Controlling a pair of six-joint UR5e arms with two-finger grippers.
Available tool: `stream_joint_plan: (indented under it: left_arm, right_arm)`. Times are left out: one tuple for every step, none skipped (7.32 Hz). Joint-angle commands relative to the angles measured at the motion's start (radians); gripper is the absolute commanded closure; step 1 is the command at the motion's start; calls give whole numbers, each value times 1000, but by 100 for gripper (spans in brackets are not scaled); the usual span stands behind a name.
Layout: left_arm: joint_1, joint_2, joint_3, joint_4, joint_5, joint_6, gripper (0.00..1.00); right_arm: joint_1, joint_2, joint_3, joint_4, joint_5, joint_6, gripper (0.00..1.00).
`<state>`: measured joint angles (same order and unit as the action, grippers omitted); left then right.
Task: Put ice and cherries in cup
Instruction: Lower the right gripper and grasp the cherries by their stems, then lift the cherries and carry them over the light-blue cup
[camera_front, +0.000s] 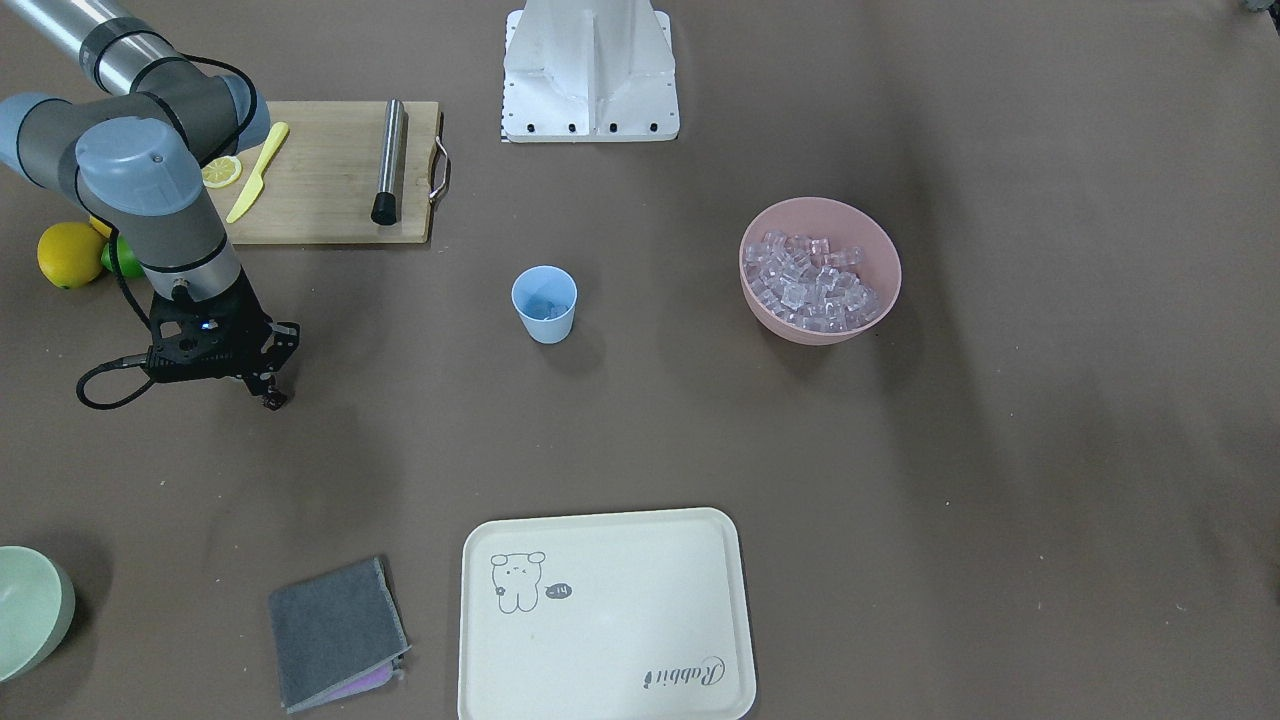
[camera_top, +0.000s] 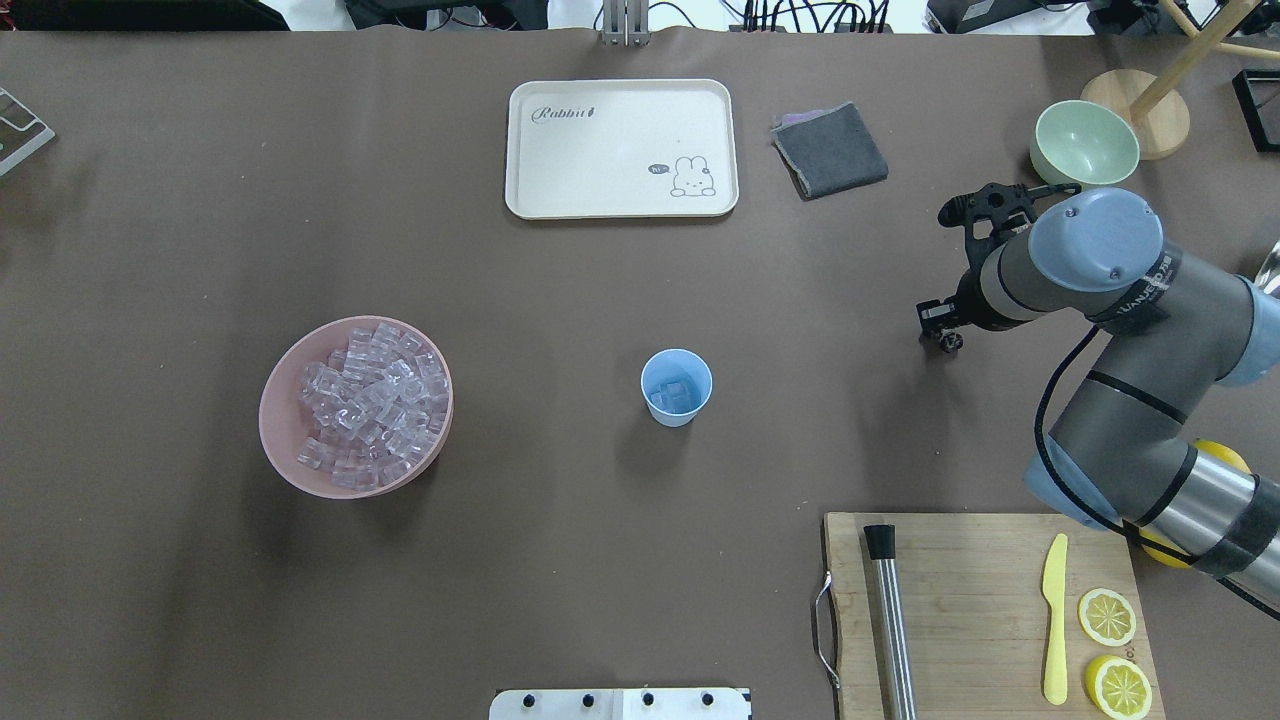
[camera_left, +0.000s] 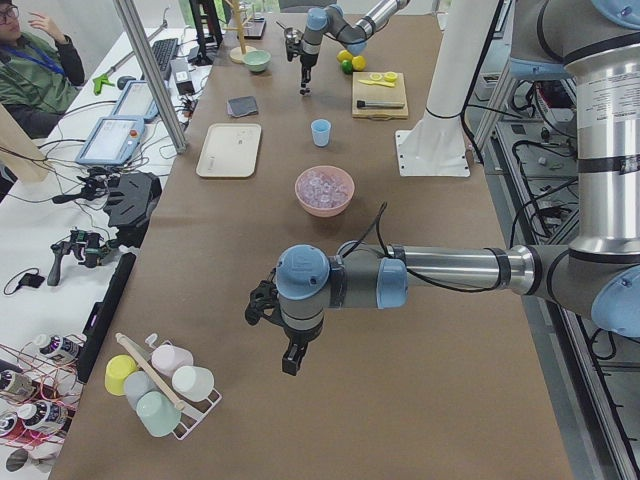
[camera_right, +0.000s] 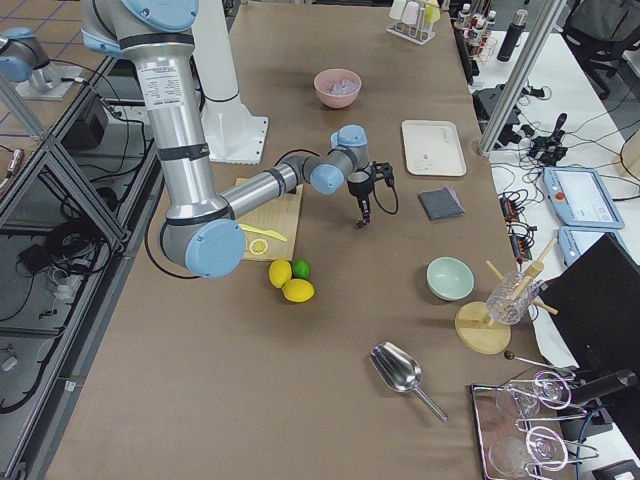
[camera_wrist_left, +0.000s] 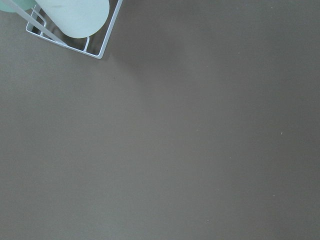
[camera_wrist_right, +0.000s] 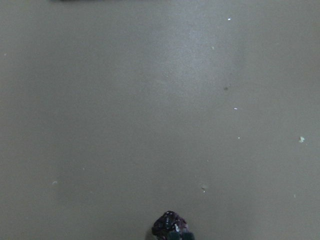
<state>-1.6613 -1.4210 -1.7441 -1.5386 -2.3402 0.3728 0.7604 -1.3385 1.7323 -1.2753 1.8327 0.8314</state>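
The light blue cup (camera_front: 545, 305) stands mid-table and holds a few ice cubes; it also shows in the overhead view (camera_top: 677, 387). The ice (camera_front: 815, 283) is heaped in a pink bowl (camera_top: 290, 440). My right gripper (camera_front: 270, 397) hangs over bare table, well to the side of the cup, shut on the dark red-purple cherries (camera_wrist_right: 170, 227), which show at its fingertips (camera_top: 948, 342). My left gripper (camera_left: 290, 358) shows only in the exterior left view, far from the cup near a rack of cups; I cannot tell if it is open or shut.
A cream tray (camera_top: 620, 150), a grey cloth (camera_top: 830, 150) and a pale green bowl (camera_top: 1085, 145) lie at the far side. A cutting board (camera_top: 985, 610) carries a yellow knife, lemon slices and a steel rod. Lemons and a lime (camera_right: 290, 280) sit beside it.
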Motion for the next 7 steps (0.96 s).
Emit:
stream_joint_plan:
  left_arm:
    - [0,1,0,0,-1,0,2]
    - [0,1,0,0,-1,0,2]
    - [-2,1,0,0,-1,0,2]
    - [-2,1,0,0,-1,0,2]
    - [-2,1,0,0,-1,0,2]
    - [-2,1,0,0,-1,1,2]
    - [-2,1,0,0,-1,0,2]
  right_arm:
    - [10,45,3,-7,3,9,100]
    - [10,77,3,-15,16,32,100]
    - [8,99,18,-57,19,139,100]
    - [7,140,27,-84,19,261,100]
    - [-10,177,42,-87,16,413,100]
    - [-38,209,58,-96,5,510,100]
    - [-85,272,58,-126,-28,567,100]
